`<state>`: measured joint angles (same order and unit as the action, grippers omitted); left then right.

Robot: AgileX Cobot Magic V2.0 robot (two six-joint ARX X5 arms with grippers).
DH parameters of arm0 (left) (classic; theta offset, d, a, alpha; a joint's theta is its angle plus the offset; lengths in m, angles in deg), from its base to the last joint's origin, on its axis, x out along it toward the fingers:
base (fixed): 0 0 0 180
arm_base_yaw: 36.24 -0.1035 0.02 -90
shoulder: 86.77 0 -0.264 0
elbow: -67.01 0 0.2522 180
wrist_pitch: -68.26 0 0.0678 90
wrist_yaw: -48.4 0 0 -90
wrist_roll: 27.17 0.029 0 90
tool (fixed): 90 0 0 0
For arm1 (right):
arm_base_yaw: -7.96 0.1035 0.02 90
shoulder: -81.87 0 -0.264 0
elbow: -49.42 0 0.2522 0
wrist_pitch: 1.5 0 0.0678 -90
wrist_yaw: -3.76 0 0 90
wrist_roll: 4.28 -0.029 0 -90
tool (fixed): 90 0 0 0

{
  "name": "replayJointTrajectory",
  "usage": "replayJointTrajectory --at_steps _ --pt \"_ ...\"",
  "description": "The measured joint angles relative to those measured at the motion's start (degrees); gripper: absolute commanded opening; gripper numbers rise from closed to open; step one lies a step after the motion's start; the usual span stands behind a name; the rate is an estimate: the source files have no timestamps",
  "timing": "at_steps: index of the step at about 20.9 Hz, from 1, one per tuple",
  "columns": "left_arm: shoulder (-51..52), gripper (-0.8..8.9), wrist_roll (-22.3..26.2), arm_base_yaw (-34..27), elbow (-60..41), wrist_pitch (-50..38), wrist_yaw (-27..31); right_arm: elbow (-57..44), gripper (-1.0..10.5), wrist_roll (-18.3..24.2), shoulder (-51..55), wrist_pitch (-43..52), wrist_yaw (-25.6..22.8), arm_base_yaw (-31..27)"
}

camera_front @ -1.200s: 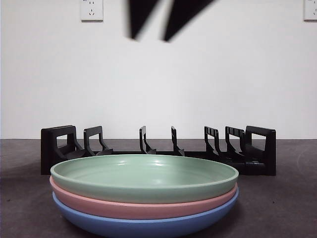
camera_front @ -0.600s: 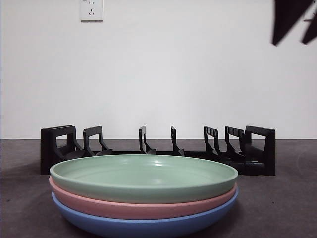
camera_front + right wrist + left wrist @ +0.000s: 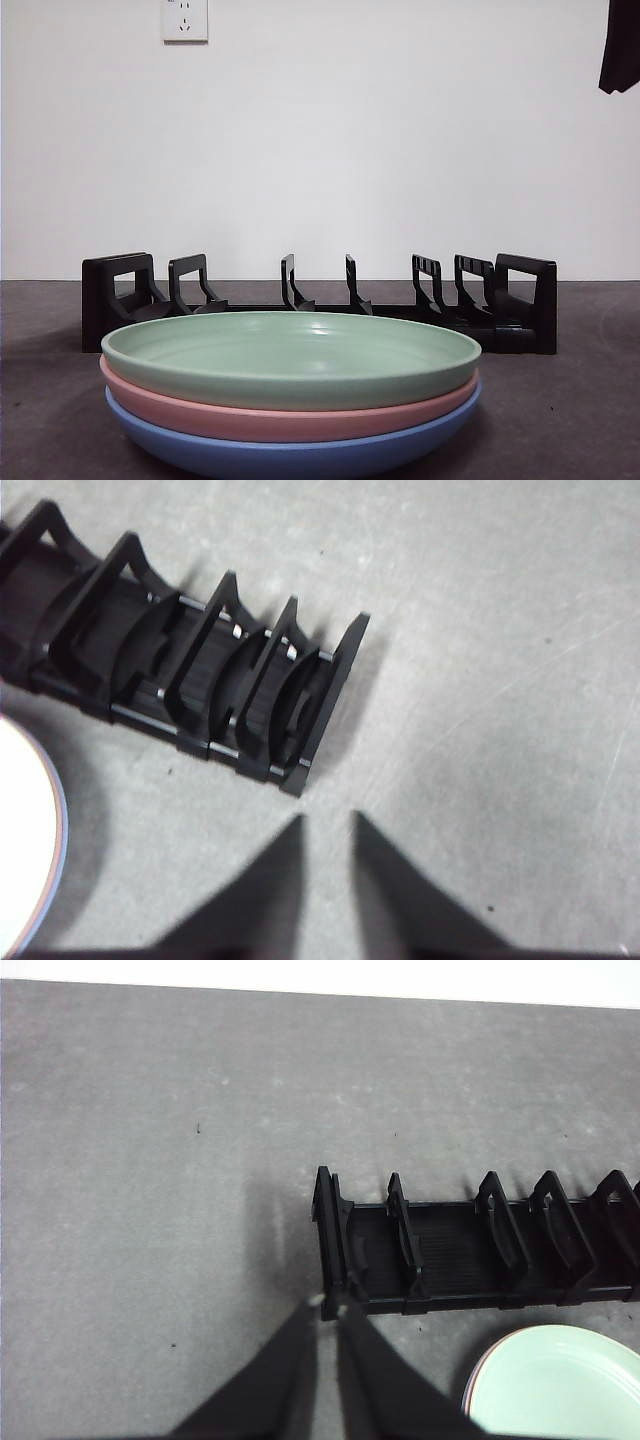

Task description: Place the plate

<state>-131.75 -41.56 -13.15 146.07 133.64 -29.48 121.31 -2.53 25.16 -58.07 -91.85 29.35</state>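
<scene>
Three plates are stacked at the table's front: a green plate on top, a pink plate under it, a blue plate at the bottom. A black slotted plate rack stands behind them with nothing in it. My right gripper is nearly shut and empty, high above the table near the rack's right end; it shows as a black tip at the front view's top right corner. My left gripper is shut and empty, above the rack's left end, with the green plate nearby.
Grey table surface lies around the stack and rack. A white wall with a power socket stands behind. The stack's edge shows washed out in the right wrist view.
The black gripper at the top of the front view has moved from the middle to the right top corner and mostly out of the picture. Plates and rack have not moved.
</scene>
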Motion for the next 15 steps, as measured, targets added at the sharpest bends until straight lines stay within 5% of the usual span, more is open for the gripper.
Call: replayJointTrajectory --at_steps 10,15 --pt "1.4 0.07 0.4 0.0 -0.4 -1.0 0.0 0.0 0.2 0.0 0.0 0.0 0.0 0.0" --pt "17.2 0.07 6.0 -4.0 -24.3 -26.2 0.0 0.0 0.2 0.0 0.0 0.1 0.0 0.0"
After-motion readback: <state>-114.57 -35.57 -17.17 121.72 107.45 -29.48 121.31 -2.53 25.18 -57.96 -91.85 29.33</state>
